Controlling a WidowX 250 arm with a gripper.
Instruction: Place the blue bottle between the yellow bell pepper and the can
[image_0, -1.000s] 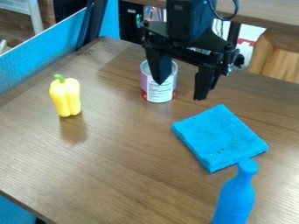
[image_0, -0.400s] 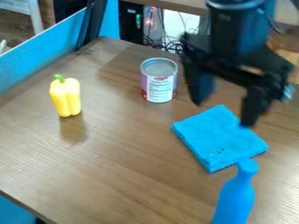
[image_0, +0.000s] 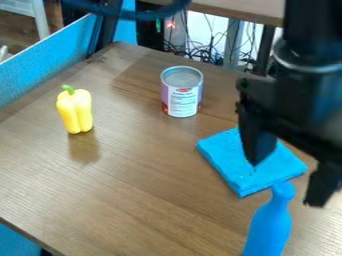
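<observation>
Fingers downward and apart near cloth (height unclear)

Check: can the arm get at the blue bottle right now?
Likely yes. The gripper is open and empty near the blue bottle, with nothing seen in the way; its height above the table can't be judged.

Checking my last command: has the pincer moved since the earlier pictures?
Yes, the pincer went toward the picture's lower right, away from the can and nearer the blue bottle.
</observation>
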